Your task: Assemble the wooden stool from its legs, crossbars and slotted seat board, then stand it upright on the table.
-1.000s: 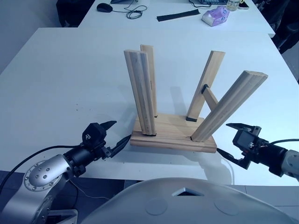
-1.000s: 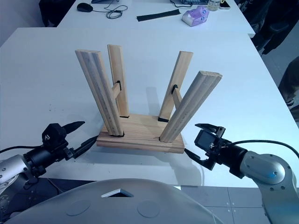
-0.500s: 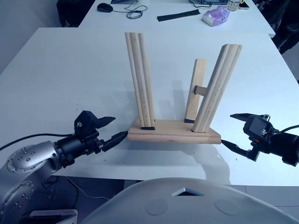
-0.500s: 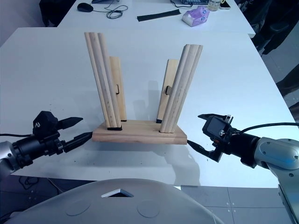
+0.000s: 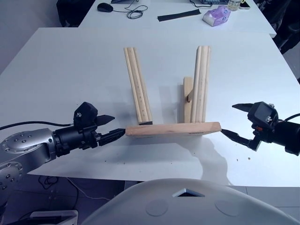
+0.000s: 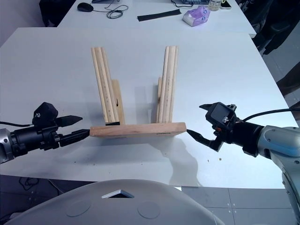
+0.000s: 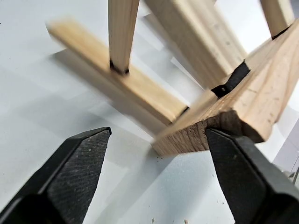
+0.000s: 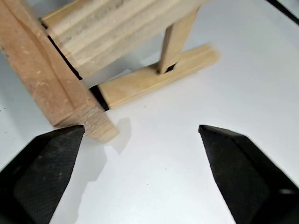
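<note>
Stool [image 5: 172,129] looked fully assembled, legs [image 5: 138,84] and crossbars in. It seemed tipped on its side between the left gripper [image 5: 119,124] and right gripper [image 5: 228,119], the left part open, the right open, both clamping nothing. Standing it upright was left.

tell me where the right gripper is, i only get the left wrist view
Observer: The right gripper is open at the right end of the seat board, opposite the left gripper.
Operator: which way do the legs point
Observer: Away from the robot. The head camera sees the board edge-on, with the legs running toward the far side of the table.
</note>
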Robot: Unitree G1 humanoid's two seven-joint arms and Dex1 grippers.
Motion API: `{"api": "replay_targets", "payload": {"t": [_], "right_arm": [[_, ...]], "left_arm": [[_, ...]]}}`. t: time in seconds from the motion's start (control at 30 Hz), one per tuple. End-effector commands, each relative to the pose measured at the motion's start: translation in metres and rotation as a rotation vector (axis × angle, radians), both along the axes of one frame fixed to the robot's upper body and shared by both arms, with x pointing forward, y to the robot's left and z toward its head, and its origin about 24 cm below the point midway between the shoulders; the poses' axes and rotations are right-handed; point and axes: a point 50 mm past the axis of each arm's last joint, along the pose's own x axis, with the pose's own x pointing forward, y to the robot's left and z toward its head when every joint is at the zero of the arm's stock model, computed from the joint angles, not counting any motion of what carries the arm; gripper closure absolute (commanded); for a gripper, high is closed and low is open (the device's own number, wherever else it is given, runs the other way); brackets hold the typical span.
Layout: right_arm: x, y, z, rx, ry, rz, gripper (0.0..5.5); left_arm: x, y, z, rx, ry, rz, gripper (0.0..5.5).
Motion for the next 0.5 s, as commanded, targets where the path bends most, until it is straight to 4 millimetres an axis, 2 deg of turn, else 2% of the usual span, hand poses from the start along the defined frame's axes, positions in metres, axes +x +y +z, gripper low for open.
{"api": "replay_targets", "payload": {"t": [0.03,0.2,0.4,0.5], "right_arm": [[-0.011,0.026,-0.002,0.14,0.1,0.196,0.96],[-0.012,0.024,-0.008,0.141,0.134,0.176,0.96],[-0.005,0.009,-0.007,0.2,0.119,0.107,0.96],[0.0,0.003,-0.004,0.248,0.079,0.074,0.64]], "left_arm": [[0.008,-0.018,0.009,-0.156,0.017,-0.108,1.74],[0.02,-0.009,0.003,-0.075,-0.013,-0.114,1.74],[0.011,0.002,-0.009,-0.041,-0.013,-0.175,1.74],[0.017,0.011,-0.007,-0.048,-0.059,-0.151,1.77]]}}
